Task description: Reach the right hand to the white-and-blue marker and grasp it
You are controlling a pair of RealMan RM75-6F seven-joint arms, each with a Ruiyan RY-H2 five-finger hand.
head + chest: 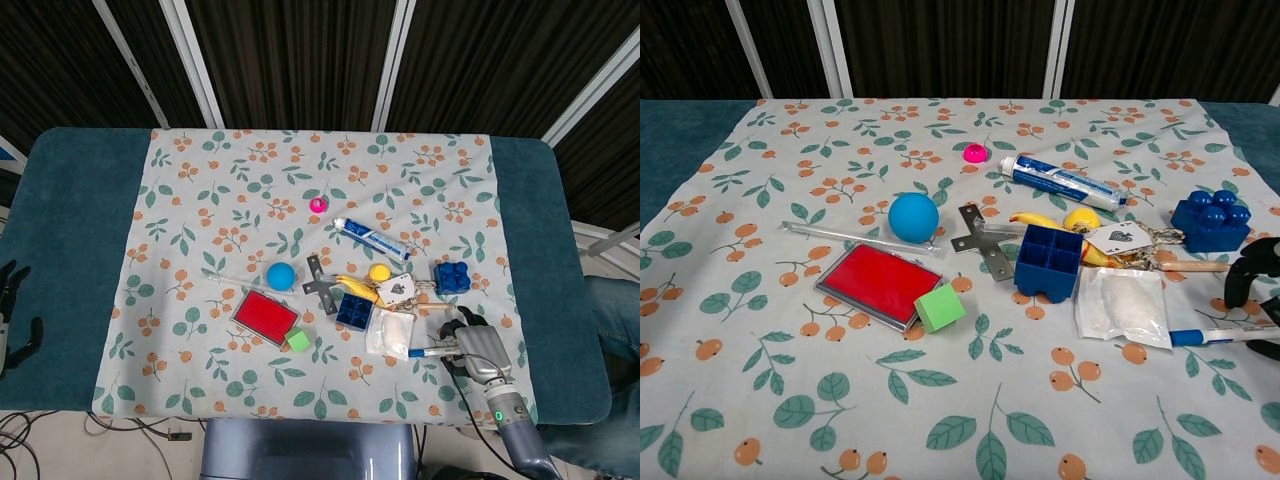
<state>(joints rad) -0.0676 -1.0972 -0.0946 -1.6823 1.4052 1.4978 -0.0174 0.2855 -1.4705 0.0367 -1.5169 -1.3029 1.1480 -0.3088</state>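
Observation:
The white-and-blue marker [430, 351] lies flat near the front right of the floral cloth, blue cap to the left, just right of a white packet [389, 332]. In the chest view the marker [1215, 335] runs to the right edge. My right hand [478, 348] sits over the marker's right end. Its dark fingers [1243, 279] arch above the barrel with another below it, apart, and the marker still lies on the cloth. My left hand [10, 312] hangs off the table's left edge, fingers apart, holding nothing.
Close behind the marker are a wooden stick [1188, 266], a blue studded brick [1210, 221], a playing card [1118, 237] and a blue box [1048, 261]. Further left lie a green cube [939, 307], a red pad [878, 283] and a blue ball [913, 217]. A toothpaste tube [1063, 180] lies behind.

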